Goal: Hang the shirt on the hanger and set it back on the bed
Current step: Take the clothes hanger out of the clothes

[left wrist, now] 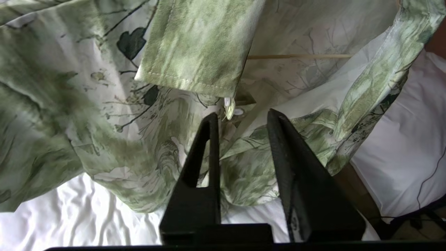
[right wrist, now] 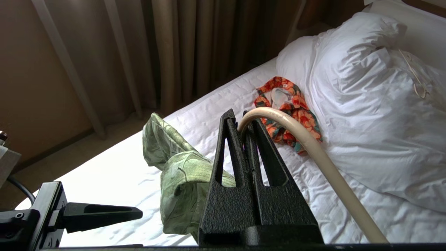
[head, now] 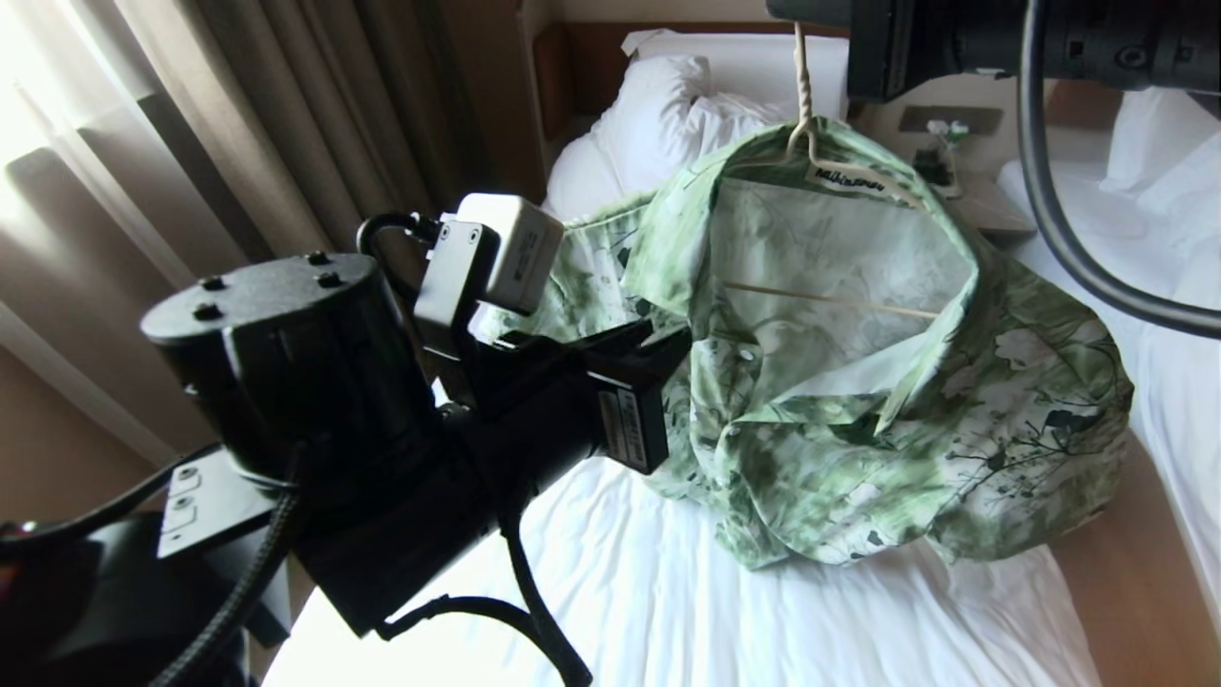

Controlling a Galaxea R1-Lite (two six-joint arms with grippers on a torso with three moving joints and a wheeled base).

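The green leaf-print shirt (head: pixel 858 382) hangs on the cream hanger (head: pixel 804 105) above the bed (head: pixel 668 592). Its lower folds rest on the white sheet, and the hanger's bar shows through the open collar. My right gripper (right wrist: pixel 240 118) is shut on the hanger's hook (right wrist: pixel 306 139) and holds it up from above. My left gripper (left wrist: pixel 240 116) is open beside the shirt's front placket with nothing between its fingers. Fabric (left wrist: pixel 195 45) hangs just beyond the tips.
An orange floral garment (right wrist: pixel 289 108) lies on the sheet beside the white pillows (head: pixel 668 114). Curtains (head: pixel 286 124) hang to the left of the bed. A nightstand (head: pixel 963 172) and a second white bed (head: pixel 1173 286) stand to the right.
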